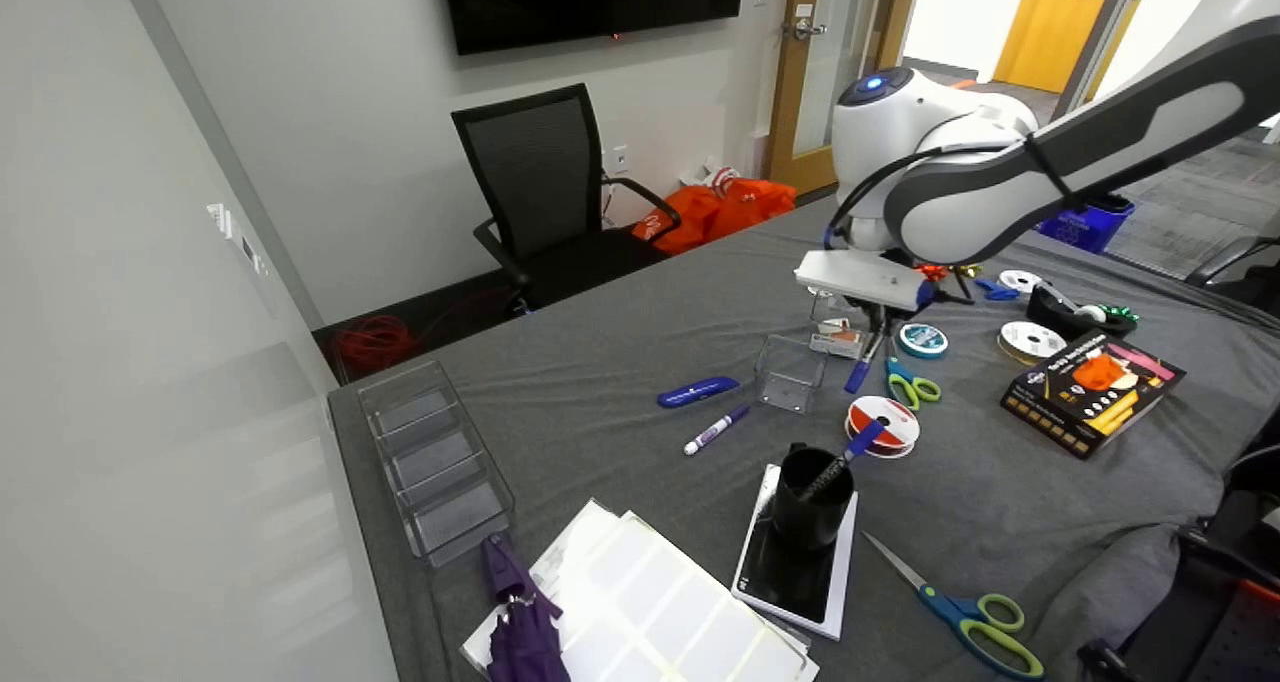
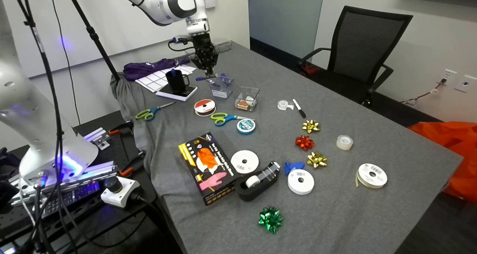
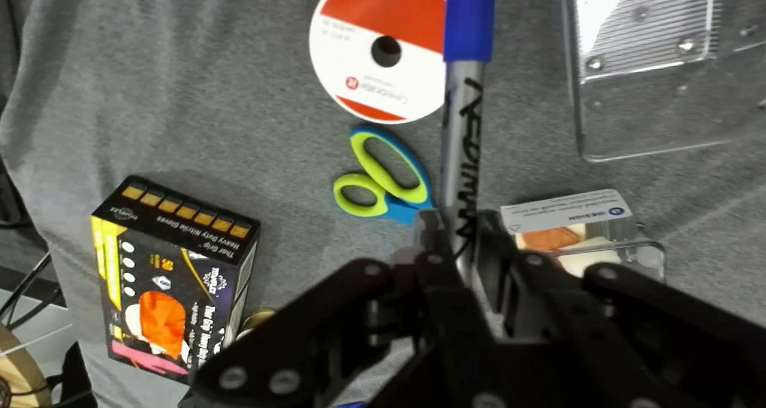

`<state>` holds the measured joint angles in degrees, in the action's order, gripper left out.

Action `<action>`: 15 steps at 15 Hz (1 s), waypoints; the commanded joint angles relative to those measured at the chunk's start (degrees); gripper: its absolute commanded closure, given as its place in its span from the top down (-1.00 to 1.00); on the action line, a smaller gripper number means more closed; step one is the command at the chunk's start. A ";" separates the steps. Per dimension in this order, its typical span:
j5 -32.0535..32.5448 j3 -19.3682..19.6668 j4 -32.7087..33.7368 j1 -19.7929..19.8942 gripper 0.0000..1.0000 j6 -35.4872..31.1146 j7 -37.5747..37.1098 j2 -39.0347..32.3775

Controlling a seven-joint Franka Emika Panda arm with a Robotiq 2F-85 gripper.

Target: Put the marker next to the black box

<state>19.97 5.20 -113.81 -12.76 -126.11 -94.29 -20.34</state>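
Note:
The black box (image 1: pixel 1085 392) lies flat on the grey cloth, with orange, yellow and pink pictures on its top. It also shows in an exterior view (image 2: pixel 208 168) and at the left of the wrist view (image 3: pixel 173 282). My gripper (image 3: pixel 458 234) is shut on a marker (image 3: pixel 464 127) with a grey body, black lettering and a blue cap. The marker's blue cap also shows in both exterior views (image 1: pixel 858 376) (image 2: pixel 201 78). The gripper holds the marker above the table, apart from the box, over the area of the clear bins and scissors. The marker's held end is hidden between the fingers.
A red-and-white ribbon spool (image 3: pixel 383 49), green-handled scissors (image 3: pixel 389 180) and clear bins (image 3: pixel 646 97) lie below the gripper. A black mug (image 1: pixel 812 497) holding a pen stands on a black-and-white slab (image 1: pixel 790 582). A tape dispenser (image 2: pixel 257 181) and white spool (image 2: pixel 245 161) lie beside the box.

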 commanded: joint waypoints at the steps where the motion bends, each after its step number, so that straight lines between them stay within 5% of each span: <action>1: 2.89 -0.69 -9.93 2.47 -0.91 -3.17 6.41 6.72; 15: 31.12 0.91 -23.84 7.94 -0.91 -9.75 5.30 9.30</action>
<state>47.28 6.45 -134.63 -6.60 -133.17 -88.73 -12.93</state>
